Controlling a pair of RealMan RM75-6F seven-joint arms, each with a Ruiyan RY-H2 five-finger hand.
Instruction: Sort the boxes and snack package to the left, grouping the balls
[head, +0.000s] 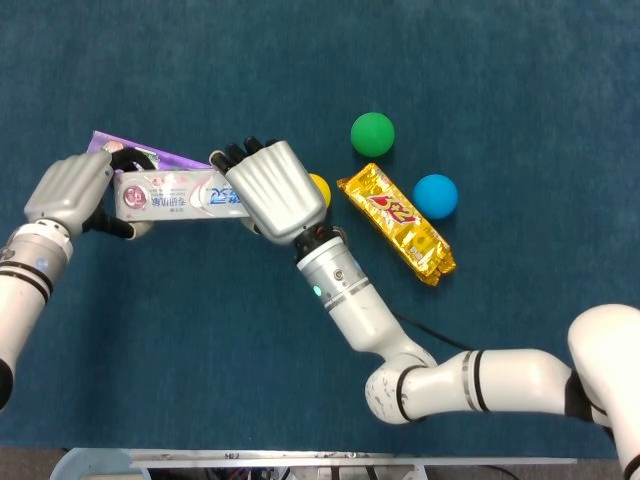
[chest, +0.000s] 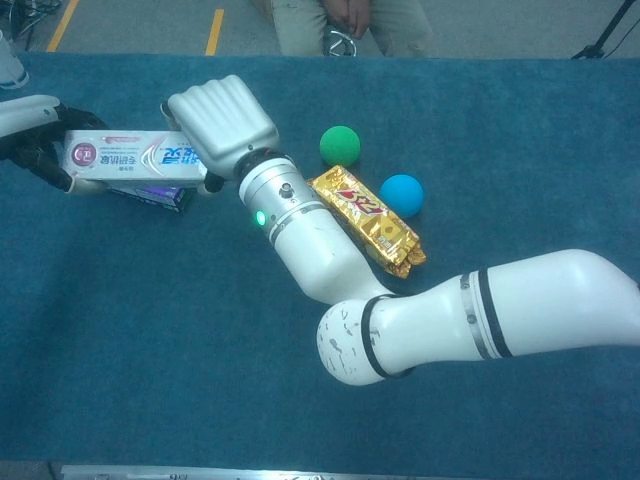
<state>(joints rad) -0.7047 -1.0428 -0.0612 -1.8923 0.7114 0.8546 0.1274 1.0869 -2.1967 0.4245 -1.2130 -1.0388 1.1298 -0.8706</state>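
Observation:
A white toothpaste box (head: 175, 193) hangs level between my two hands, just above a purple box (head: 150, 155) lying on the blue cloth. My left hand (head: 68, 188) wraps its dark fingers around the box's left end. My right hand (head: 275, 190) grips the right end, knuckles up. In the chest view the white box (chest: 130, 157) spans from the left hand (chest: 30, 120) to the right hand (chest: 222, 118), with the purple box (chest: 150, 193) under it. A yellow ball (head: 319, 186) peeks out behind my right hand.
A gold snack package (head: 396, 222) lies diagonally right of my right hand. A green ball (head: 372, 132) sits above it and a blue ball (head: 435, 195) to its right. My right forearm (chest: 310, 250) crosses the middle of the cloth.

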